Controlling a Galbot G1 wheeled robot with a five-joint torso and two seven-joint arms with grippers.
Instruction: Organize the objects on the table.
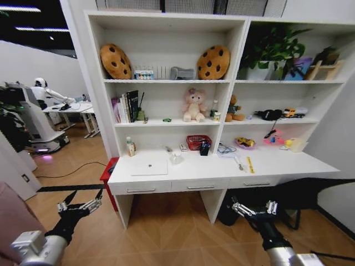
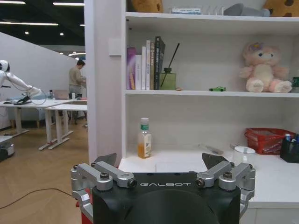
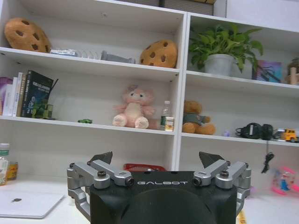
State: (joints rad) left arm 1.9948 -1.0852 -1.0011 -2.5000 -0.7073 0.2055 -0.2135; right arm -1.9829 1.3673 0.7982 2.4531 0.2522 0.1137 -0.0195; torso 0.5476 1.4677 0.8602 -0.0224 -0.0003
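Note:
The table [image 1: 288, 162] is a long white desk under white shelves, a little way ahead of me. A closed silver laptop [image 1: 148, 167] [image 3: 28, 204] lies on its left part. A tiny green toy car [image 1: 167, 119] [image 2: 217, 88] [image 3: 85, 121] sits on the shelf above, left of the pink bear. Marker pens [image 1: 204, 147] [image 2: 288, 139] stand in a black holder by the red basket. My left gripper [image 1: 80, 203] [image 2: 160, 160] and right gripper [image 1: 252, 208] [image 3: 159, 158] are held high in front of the desk. Both are open and hold nothing.
A red mesh basket [image 1: 197, 142] and a small bottle [image 1: 130, 147] stand at the desk's back. A pink plush bear [image 1: 193, 105] sits on the shelf. Dark objects [image 1: 299, 195] lie under the desk's right end. Another robot [image 1: 39, 113] stands far left. Wooden floor lies between me and the desk.

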